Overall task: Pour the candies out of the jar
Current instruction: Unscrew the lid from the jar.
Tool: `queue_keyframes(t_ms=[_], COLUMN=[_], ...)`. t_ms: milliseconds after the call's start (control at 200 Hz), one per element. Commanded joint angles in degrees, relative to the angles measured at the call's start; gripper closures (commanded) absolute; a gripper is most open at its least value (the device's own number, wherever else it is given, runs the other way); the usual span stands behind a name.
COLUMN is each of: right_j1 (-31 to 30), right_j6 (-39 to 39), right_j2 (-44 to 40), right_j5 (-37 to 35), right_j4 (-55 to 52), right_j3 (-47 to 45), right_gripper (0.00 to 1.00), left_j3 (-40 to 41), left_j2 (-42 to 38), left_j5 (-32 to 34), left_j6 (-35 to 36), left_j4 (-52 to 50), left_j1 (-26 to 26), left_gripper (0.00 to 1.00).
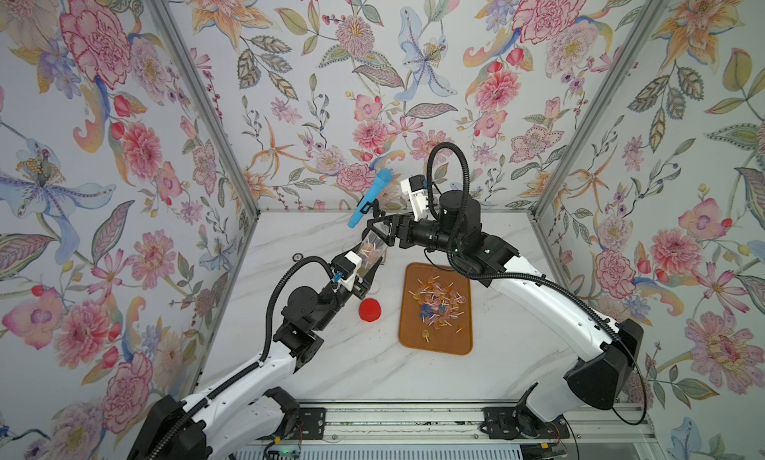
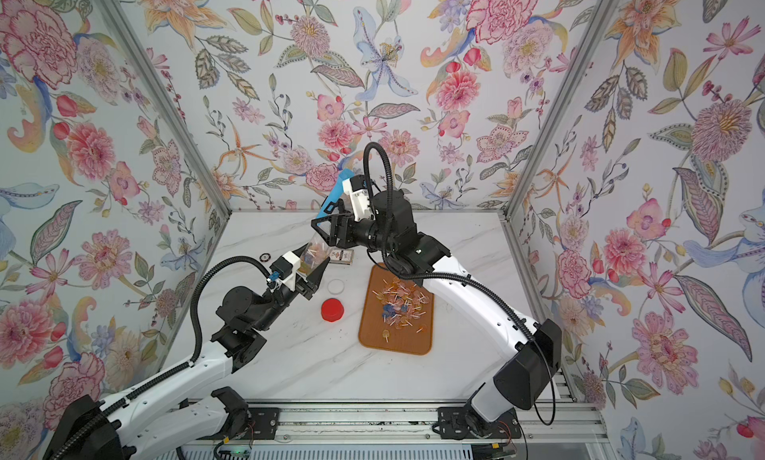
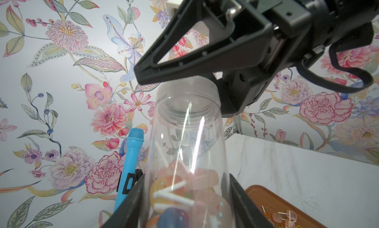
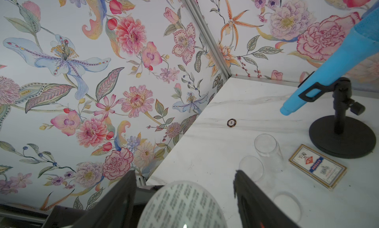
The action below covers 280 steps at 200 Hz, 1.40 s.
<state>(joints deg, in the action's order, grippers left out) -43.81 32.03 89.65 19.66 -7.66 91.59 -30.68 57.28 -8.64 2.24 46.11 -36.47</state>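
Several candies [image 3: 174, 188] sit low in the jar [image 3: 184, 124], and its mouth is still capped, so I judge the pour not begun. My left gripper [image 1: 368, 271] is clamped on the jar's lower body, with the mouth tilted up and away. Beside it on the table [image 1: 331, 367] lies the red lid [image 1: 369, 310].

My right gripper [image 4: 184, 175] straddles the mouth end. Its fingers stand apart on either side, and I judge there is no grip yet.

Advice: seat the right fingers squarely on the cap and take it off, then tip the mouth down over the tray [image 1: 414, 342], right of the jar, where the other candies lie. Clear plastic may slip, so squeeze firmly and tilt slowly.

The table is white, marbled and flat. Floral walls close three sides. A blue mic [image 1: 369, 197] stands just behind the jar and limits the swing.
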Motion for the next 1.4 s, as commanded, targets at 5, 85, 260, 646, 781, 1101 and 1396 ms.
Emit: queue_keyframes(t_ms=[5, 85, 260, 646, 781, 1101, 1396], right_j1=[-0.57, -0.56, -0.48, 0.21, 0.15, 1.79, 4.10], right_j6=[1.45, 2.00, 2.94, -12.57, -20.37, -19.54, -14.11], right_j2=[0.53, 0.44, -0.02, -3.56, -5.48, -4.59, -7.62], right_j5=[0.21, 0.51, 1.64, 36.62, 42.42, 35.59, 17.12], right_j4=[-0.58, -0.17, 1.68, 21.28, 18.56, 11.90, 7.34], right_j3=[1.84, 1.51, 0.63, -5.69, -7.47, -3.97, -4.49], right_gripper=[0.29, 0.32, 0.50, 0.75, 0.80, 0.55, 0.00], left_j3=[-0.06, -0.04, -0.08, -0.69, -0.63, -2.22, -1.65], left_j2=[-1.03, -0.94, -0.98, 0.87, 2.70, 2.40, 0.58], left_j5=[1.69, 2.09, 2.93, -17.36, -21.13, -18.85, -12.33], left_j6=[1.39, 1.53, 1.51, -12.23, -16.50, -13.76, -10.58], left_j4=[2.05, 2.15, 2.32, 10.06, 15.48, 11.74, 8.72], left_j1=[-0.79, -0.96, -1.14, 0.35, 0.37, 0.35, 0.35], left_gripper=[1.00, 1.00, 1.00, 1.00, 1.00, 1.00, 1.00])
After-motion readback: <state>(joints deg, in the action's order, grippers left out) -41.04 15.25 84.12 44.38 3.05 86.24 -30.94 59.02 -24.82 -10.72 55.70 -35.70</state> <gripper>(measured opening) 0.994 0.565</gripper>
